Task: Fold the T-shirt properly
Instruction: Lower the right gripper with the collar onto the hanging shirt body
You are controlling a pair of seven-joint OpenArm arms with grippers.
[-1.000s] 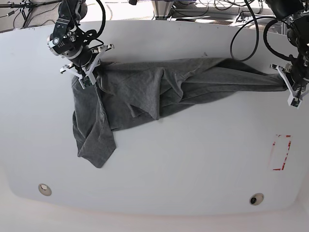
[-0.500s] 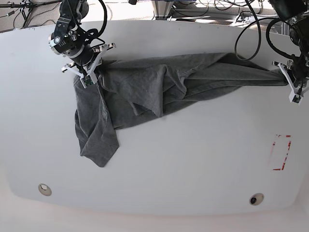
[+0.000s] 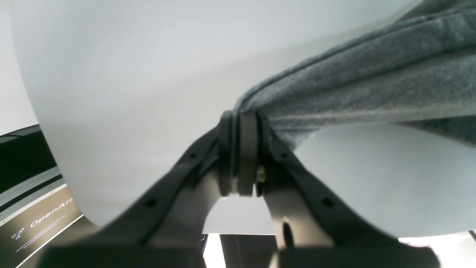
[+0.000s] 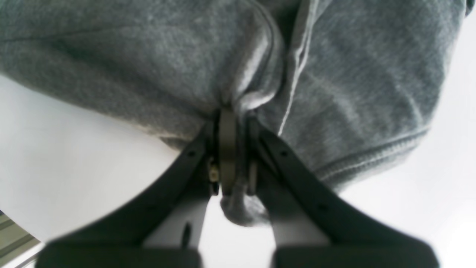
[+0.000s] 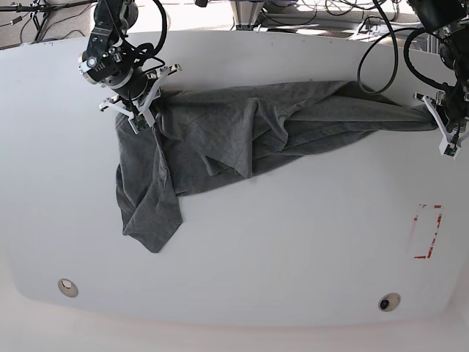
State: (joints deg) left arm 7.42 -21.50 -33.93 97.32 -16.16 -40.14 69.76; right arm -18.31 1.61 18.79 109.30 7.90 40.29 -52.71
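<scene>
A broad white surface [image 5: 293, 242] with rounded corners fills the base view. Near its right edge a small rectangle outlined in red tape [image 5: 426, 232] is stuck flat to the top. Two round metal fittings are set into it near the front edge: one by the front left corner [image 5: 67, 287], the other by the front right corner [image 5: 389, 301]. Black cables [image 5: 322, 11] lie tangled beyond the back edge.
</scene>
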